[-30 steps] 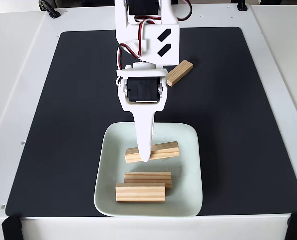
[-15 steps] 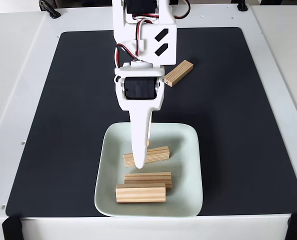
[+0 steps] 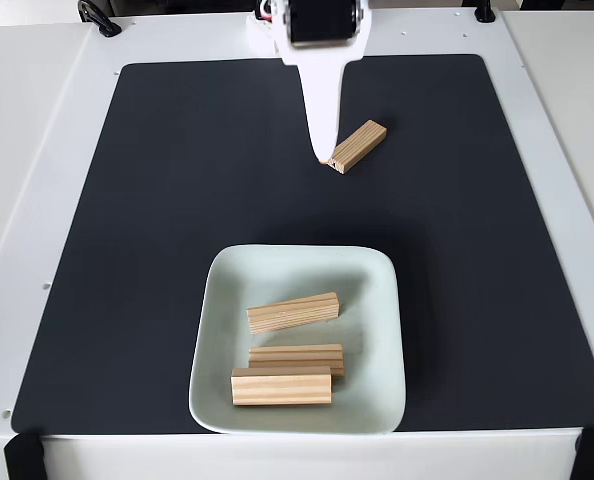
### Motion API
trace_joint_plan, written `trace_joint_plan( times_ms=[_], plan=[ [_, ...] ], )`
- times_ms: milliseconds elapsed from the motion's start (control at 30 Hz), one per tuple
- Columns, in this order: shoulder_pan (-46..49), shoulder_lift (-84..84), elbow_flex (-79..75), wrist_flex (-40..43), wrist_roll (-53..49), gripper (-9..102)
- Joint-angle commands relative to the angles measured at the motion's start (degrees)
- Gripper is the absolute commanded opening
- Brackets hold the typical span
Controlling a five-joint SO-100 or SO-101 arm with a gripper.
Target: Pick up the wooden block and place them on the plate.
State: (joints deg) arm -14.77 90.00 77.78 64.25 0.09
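Three wooden blocks lie on the pale mint-green plate (image 3: 375,290) near the front of the fixed view: one slightly tilted (image 3: 293,312), one behind the front one (image 3: 302,353), and one at the front (image 3: 281,386). Another wooden block (image 3: 360,146) lies at an angle on the black mat further back. My white gripper (image 3: 323,155) reaches down from the top edge, its tip just left of that block's near end. A single tapered finger shows, so I cannot tell whether the jaws stand open or shut. Nothing is seen held.
The black mat (image 3: 157,250) covers most of the white table (image 3: 37,150). Black clamps sit at the table's front corners (image 3: 22,455) and back edge (image 3: 97,15). Bare mat lies left and right of the plate.
The arm has drawn back from over the plate to the rear of the mat, beside the lone block. The tilted block it left on the plate stays where it lay.
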Motion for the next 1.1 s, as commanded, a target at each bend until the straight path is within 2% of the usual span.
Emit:
trace_joint_plan(
  times_ms=[0,167,367,467,567,667,733,900,1067],
  plan=[
    [-3.78,14.68,17.4,-0.79,-8.61,0],
    [-8.35,30.06,37.27,-0.79,-17.93,0],
    [-8.53,38.94,47.55,0.09,-26.98,0],
    [-8.26,39.11,46.49,3.69,-30.23,0],
    [-8.26,36.74,40.87,12.66,-33.93,1],
    [-8.0,31.99,33.75,20.83,-34.45,8],
    [-6.59,29.62,30.5,22.94,-34.45,14],
    [-3.34,27.6,31.29,20.3,-36.04,29],
    [-2.46,27.77,40.87,11.51,-40.61,32]
  ],
)
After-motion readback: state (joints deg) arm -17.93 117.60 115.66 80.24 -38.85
